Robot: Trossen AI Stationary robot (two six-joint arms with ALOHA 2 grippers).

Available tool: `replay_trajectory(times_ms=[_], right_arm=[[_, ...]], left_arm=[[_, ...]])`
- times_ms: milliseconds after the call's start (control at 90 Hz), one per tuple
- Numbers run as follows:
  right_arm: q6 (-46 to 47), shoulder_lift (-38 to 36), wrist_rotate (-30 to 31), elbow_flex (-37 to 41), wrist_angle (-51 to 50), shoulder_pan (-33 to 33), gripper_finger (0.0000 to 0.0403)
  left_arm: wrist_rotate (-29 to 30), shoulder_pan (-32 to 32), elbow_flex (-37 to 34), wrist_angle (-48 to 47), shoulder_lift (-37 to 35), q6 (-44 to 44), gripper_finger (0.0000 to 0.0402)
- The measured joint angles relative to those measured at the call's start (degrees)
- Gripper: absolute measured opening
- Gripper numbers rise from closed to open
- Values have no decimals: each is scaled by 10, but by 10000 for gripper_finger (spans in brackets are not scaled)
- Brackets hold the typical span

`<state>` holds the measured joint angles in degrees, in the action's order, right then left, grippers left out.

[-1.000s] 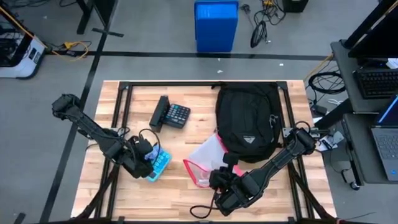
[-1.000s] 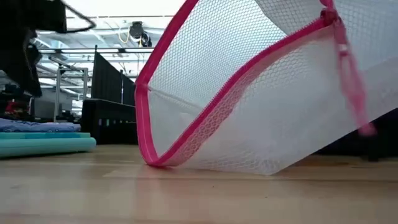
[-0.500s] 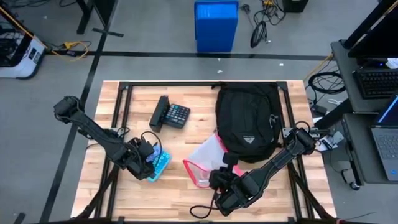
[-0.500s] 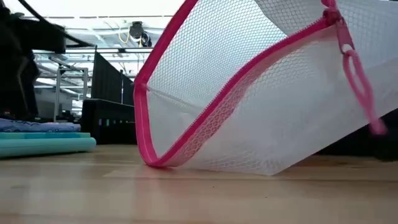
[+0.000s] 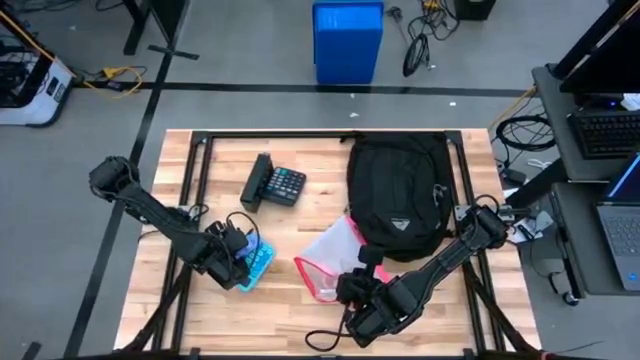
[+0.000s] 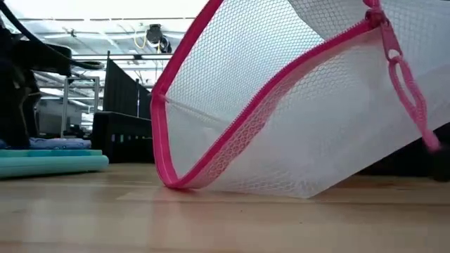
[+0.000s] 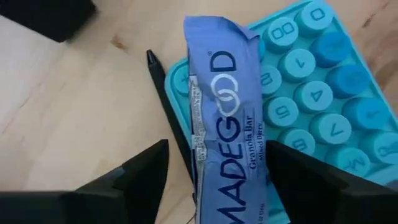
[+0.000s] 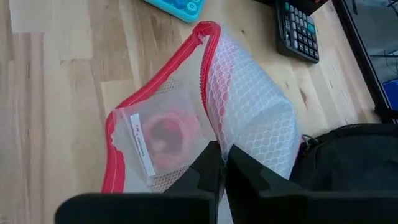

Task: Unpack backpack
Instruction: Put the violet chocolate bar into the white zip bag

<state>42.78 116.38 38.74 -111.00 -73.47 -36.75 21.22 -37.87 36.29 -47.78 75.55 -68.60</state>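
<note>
The black backpack (image 5: 398, 190) lies flat on the table at the far right, with no gripper on it. Before it is a white mesh pouch (image 5: 328, 258) with a pink zipper; my right gripper (image 5: 352, 288) is shut on it. Inside the pouch shows a small clear bag (image 8: 155, 140) with something red in it. At the near left my left gripper (image 7: 217, 155) is open over a teal keypad (image 7: 317, 93). A blue granola bar (image 7: 227, 106) lies on the keypad between the two fingers; I cannot tell whether they touch it. My right gripper pinches the pouch's mesh wall beside the pink zipper edge (image 8: 214, 134) between its two fingers. It comes from the table's right side. The held side is raised, the lower corner (image 6: 176, 183) rests on the table, and the zipper pull (image 6: 411, 105) dangles.
A black calculator (image 5: 275, 183) lies at the far middle of the table, left of the backpack. A thin black pen (image 7: 163, 93) lies along the teal keypad's edge. Bare wood shows at the table's near left and between the keypad and the pouch.
My left arm has sunk a little over the teal keypad. The pouch's zipper pull has swung while the pouch itself stays in place, still held by my right gripper.
</note>
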Motion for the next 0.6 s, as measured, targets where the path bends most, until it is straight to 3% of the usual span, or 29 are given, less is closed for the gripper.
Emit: replay_trajectory(times_ms=[356,600], right_arm=[[0,0,0,0,0,0,0],[0,0,0,0,0,0,0]], left_arm=[[-1,0,-1,4,0,0,90],[-1,-1,27,8,-4,3,55]])
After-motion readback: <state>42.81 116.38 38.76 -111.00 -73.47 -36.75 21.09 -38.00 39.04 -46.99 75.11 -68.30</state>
